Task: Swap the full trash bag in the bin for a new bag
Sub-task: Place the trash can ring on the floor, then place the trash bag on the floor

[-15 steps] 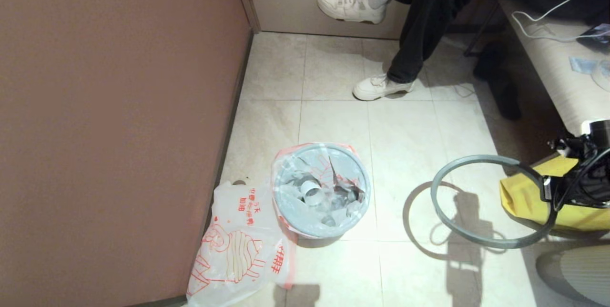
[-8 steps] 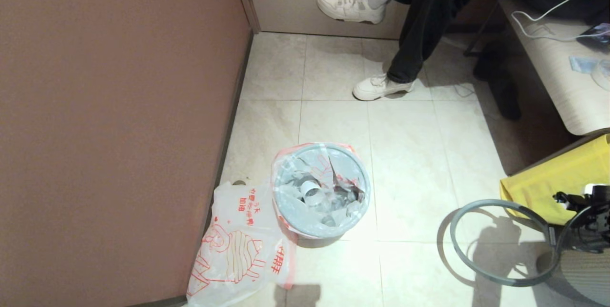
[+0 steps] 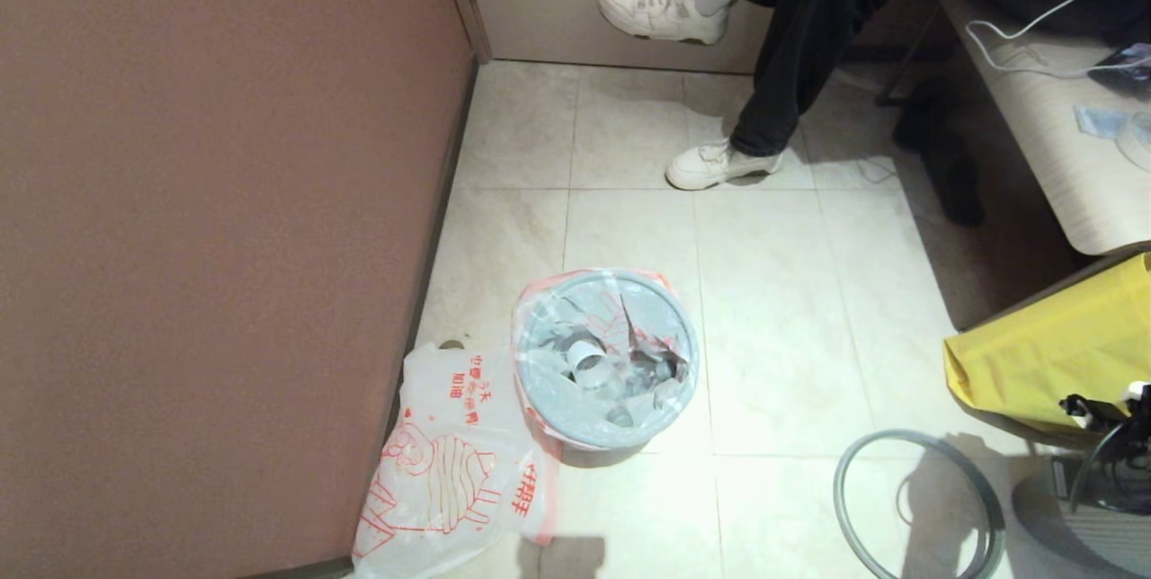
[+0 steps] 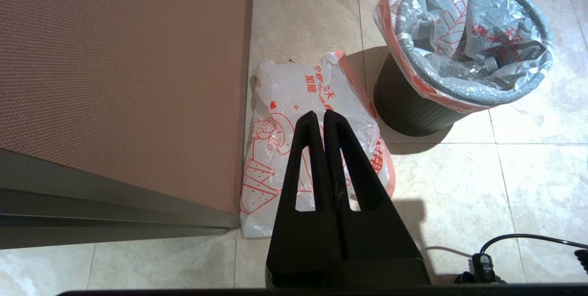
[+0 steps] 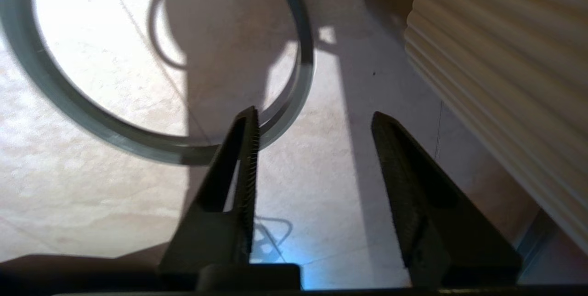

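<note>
The bin (image 3: 604, 363) stands on the tiled floor (image 3: 773, 309) near the brown wall (image 3: 216, 228), dark-sided, with the full trash bag (image 3: 620, 341) folded over its top — crinkled clear plastic, pink-red edges, bottles and a white roll showing inside. The new bag (image 3: 450, 462) lies flat just beside it against the wall, bold red cartoon print up. The grey ring (image 3: 917, 507) lies on the floor well to the right, partly cut off at the edge. The right gripper (image 5: 314, 119) hangs over it, jaws wide and empty. The left gripper (image 4: 320, 116) is pressed closed above the new bag — holding nothing. A yellow bag (image 3: 1052, 354) sits nearby.
</note>
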